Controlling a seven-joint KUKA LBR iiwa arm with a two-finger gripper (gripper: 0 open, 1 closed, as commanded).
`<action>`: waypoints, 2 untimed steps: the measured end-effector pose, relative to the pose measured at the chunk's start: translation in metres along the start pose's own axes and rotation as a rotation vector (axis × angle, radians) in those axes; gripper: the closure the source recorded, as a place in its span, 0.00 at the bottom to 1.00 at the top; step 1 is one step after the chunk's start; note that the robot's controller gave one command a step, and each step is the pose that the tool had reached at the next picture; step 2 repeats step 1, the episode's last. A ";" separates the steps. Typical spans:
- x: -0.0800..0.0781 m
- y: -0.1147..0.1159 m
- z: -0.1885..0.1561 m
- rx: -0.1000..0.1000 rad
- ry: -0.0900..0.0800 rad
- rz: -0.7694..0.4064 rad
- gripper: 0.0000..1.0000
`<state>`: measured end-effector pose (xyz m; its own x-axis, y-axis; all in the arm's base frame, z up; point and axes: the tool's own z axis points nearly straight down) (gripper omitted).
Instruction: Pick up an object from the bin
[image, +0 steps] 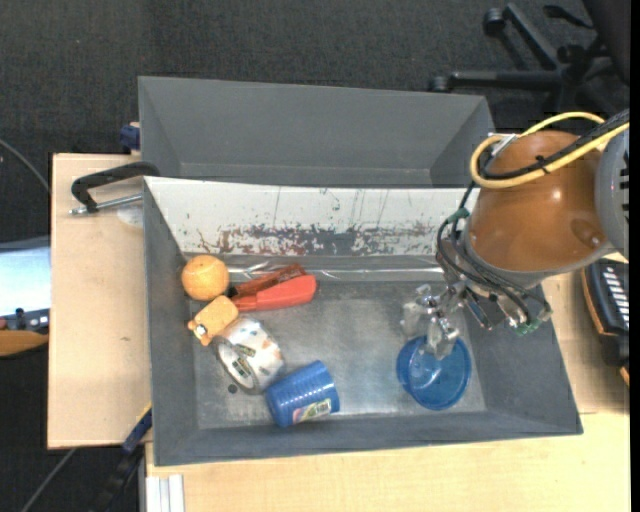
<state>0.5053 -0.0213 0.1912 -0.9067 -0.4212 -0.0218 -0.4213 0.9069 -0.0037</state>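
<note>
Bright even light, glare on bin wall

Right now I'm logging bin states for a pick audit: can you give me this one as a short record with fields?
container: grey metal bin
gripper: gripper at the bin's right, over the blue dish
dish: see-through, on the floor, front right
back left: orange ball, red tool beside it
front left: tan block, whitish cup, blue cup on its side
</note>
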 end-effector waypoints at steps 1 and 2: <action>-0.003 -0.001 -0.052 -0.001 0.000 -0.018 1.00; -0.003 -0.001 -0.052 -0.001 0.000 -0.018 1.00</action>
